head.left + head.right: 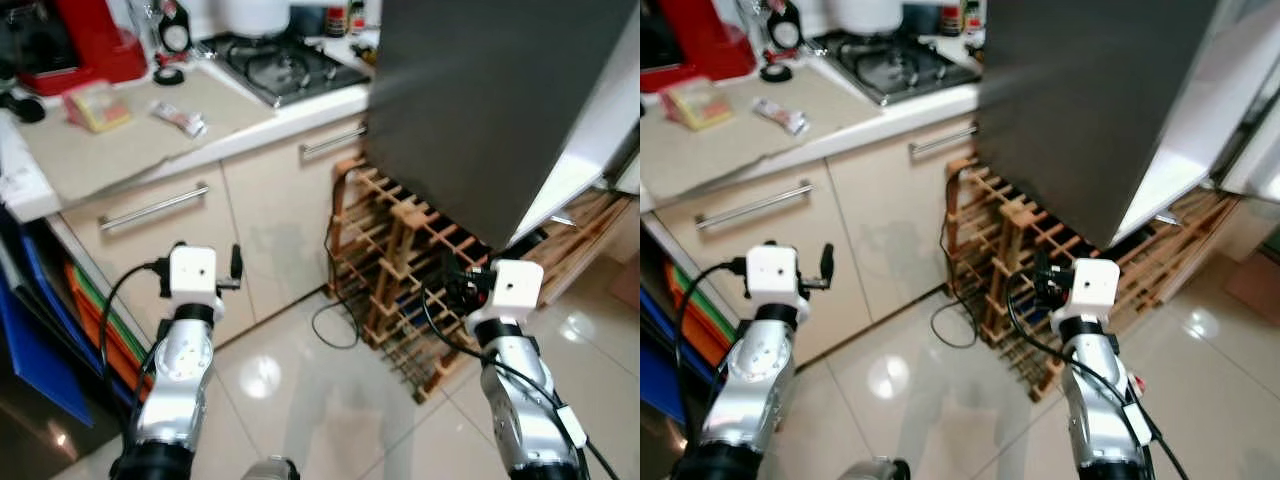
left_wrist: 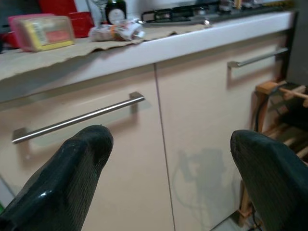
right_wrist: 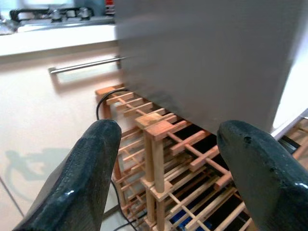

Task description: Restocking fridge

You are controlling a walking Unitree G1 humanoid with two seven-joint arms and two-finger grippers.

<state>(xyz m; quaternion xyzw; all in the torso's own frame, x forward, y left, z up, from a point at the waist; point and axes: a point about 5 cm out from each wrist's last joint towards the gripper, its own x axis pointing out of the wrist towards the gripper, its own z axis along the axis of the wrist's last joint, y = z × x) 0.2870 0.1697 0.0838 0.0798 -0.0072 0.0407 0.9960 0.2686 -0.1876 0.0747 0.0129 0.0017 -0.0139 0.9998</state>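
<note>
the big dark grey side of the fridge stands over the slatted wooden wine rack (image 1: 400,270); the inside is hidden from here. nothing to stock is in either claw. the left gripper (image 2: 168,159) is raised at waist height, fingers spread wide and empty, facing the cream cabinet door with its long steel bar handle (image 2: 77,120). the right gripper (image 3: 173,159) is likewise parted and empty, aimed at the rack below the fridge.
</note>
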